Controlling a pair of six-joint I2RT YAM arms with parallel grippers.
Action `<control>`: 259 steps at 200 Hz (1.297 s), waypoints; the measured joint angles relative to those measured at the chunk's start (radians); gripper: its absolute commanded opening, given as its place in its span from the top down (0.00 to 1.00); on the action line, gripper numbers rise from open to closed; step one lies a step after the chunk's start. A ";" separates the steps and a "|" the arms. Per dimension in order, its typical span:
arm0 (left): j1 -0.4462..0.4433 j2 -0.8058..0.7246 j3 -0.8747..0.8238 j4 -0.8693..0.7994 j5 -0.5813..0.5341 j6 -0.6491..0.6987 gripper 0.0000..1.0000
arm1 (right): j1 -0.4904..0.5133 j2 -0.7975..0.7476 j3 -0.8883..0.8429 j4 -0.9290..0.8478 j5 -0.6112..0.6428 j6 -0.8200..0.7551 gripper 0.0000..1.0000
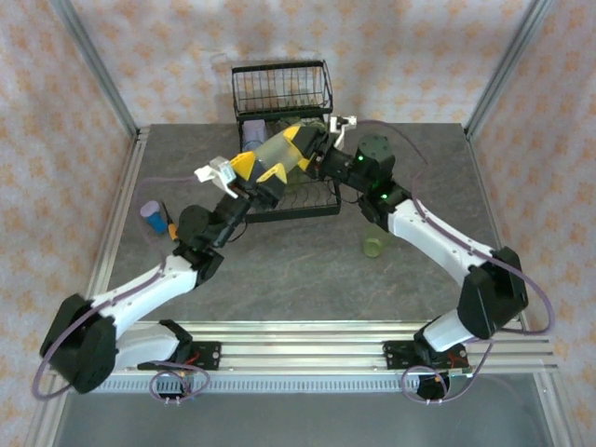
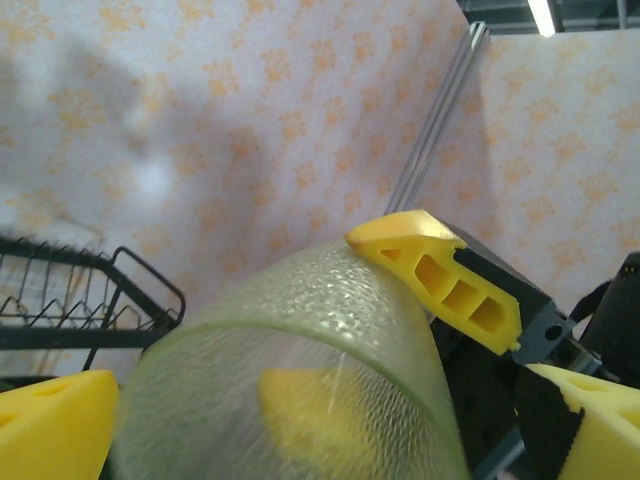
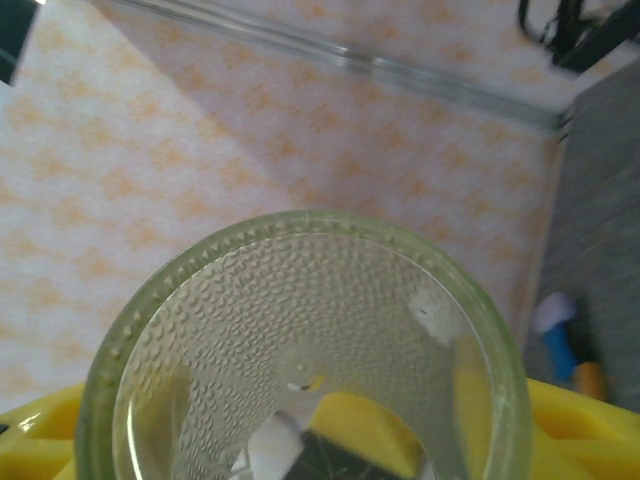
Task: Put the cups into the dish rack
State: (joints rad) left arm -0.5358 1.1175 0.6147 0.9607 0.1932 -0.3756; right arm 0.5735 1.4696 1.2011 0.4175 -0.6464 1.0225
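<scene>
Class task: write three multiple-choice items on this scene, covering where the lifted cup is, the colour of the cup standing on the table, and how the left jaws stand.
1. Where is the lifted cup? A in the wire basket; B in the air between the left gripper and right gripper, over the dish rack; C beside the left arm's base.
2. What colour is the standing cup on the table? A light green; B red; C black.
3. How do the left jaws stand? A open; B shut on the cup; C shut on the rack.
Key: 1 B, the top view shows it aloft there. 2 A, it looks pale green. 3 A, the left wrist view shows one finger clear of it.
</scene>
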 measured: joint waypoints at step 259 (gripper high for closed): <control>0.000 -0.575 -0.063 -0.909 -0.389 0.069 0.01 | 0.288 0.620 0.275 -0.071 0.801 -1.072 0.41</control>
State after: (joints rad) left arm -0.5354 0.5426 0.5522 0.0513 -0.1959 -0.3061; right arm 0.8616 2.0892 1.4757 0.3470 0.1551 -0.0498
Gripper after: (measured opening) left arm 0.994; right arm 0.650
